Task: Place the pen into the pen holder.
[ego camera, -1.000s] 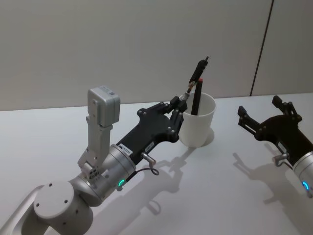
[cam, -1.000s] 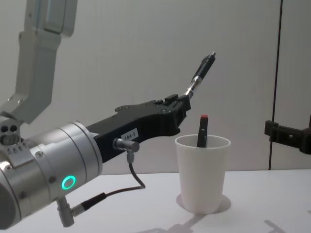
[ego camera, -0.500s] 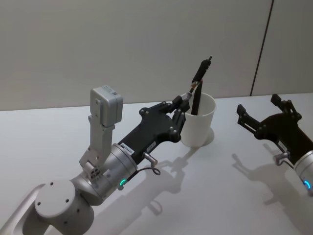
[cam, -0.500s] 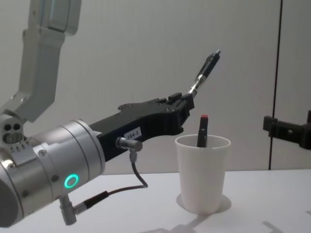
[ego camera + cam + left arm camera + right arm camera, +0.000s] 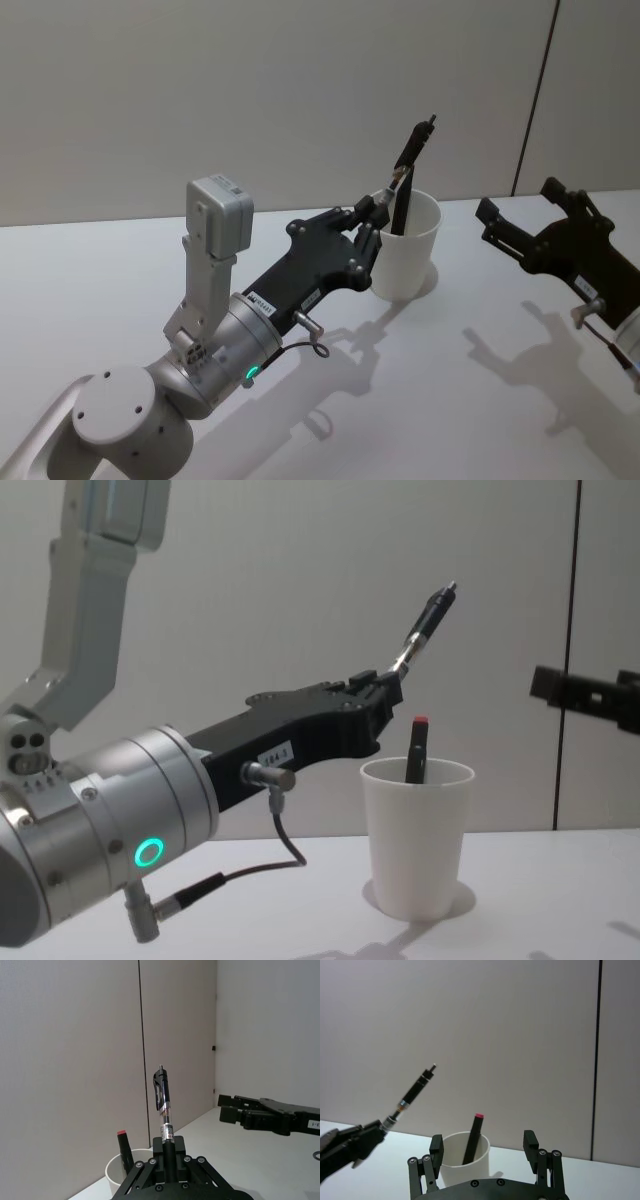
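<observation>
Higher now, right tool (image 5: 518,198) spread; left tool (image 5: 372,205) pinches a black-and-clear pen (image 5: 408,155) near the white pen holder (image 5: 405,265).

The wall of the pen holder (image 5: 418,830) hides the lower length of the red-capped marker (image 5: 415,750) standing inside. The lower end of the pen (image 5: 428,625) is buried in the grip of the left gripper (image 5: 388,683) (the print on its barrel is too small to read). The right gripper (image 5: 518,199) runs off the right edge of the chest view, its wrist cut away.
</observation>
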